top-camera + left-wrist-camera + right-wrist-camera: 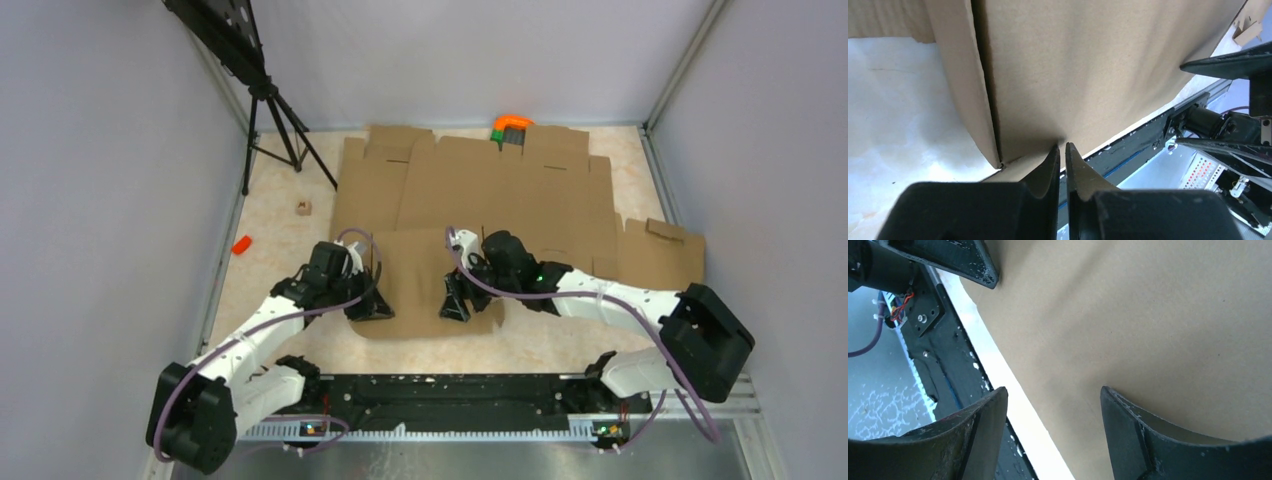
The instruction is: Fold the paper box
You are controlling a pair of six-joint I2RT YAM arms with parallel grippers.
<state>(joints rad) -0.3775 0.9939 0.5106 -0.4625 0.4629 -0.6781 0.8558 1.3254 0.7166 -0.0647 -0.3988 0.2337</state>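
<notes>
Table (270, 250), L fingers (1050, 165) shut at box (1088, 65), R (1053, 400) apart

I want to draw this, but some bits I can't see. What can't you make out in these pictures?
Top view: the orange-and-green thing at the far edge is too small to name.
Top view: the tiny block is too small to identify.
Left wrist view: whether the left end effector pinches the paper box; its fingertips cover that spot.
Both wrist views: the paper box's outline is cut off by the frame edges.
</notes>
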